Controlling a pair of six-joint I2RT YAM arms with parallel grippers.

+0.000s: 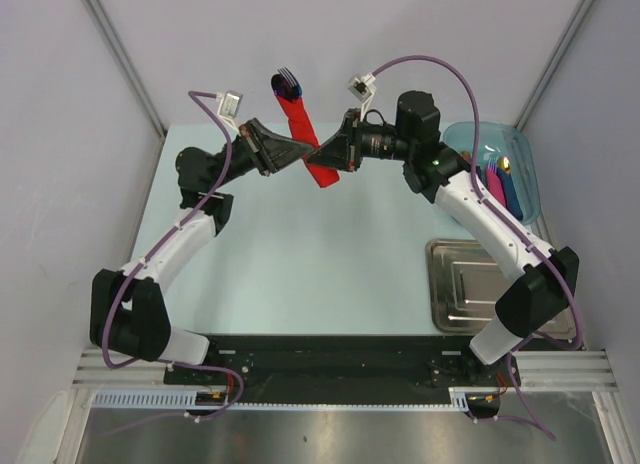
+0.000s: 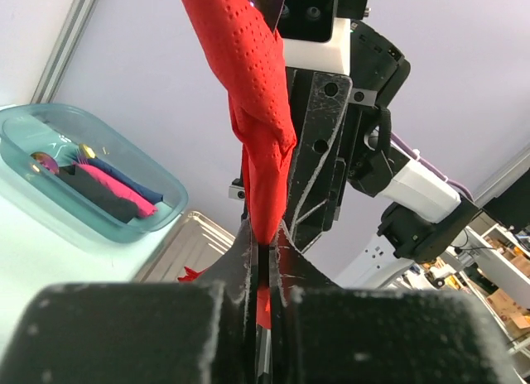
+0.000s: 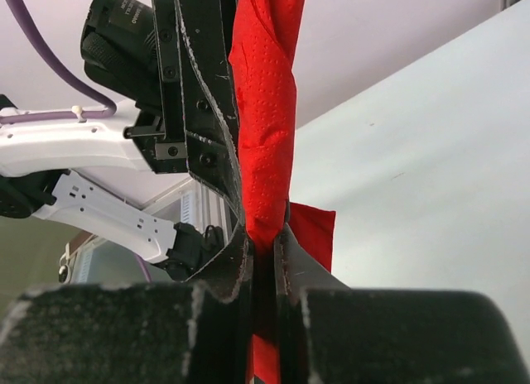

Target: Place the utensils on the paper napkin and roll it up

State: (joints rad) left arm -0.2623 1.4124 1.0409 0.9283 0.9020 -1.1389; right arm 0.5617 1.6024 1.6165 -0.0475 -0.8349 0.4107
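Napkin (image 1: 303, 132), red and rolled up, is held in the air by both arms.
The left fingers (image 2: 253, 264) and the right fingers (image 3: 251, 260) are both pinched tight on the roll. They grip close together near its low end, so it does not come open. The utensils (image 1: 289, 80) are inside, and only the fork tines and a dark end stick out of the top. The roll is up over the far side of the surface (image 1: 300, 254). I think it goes next into the bin (image 1: 465, 134), where other rolls lie.
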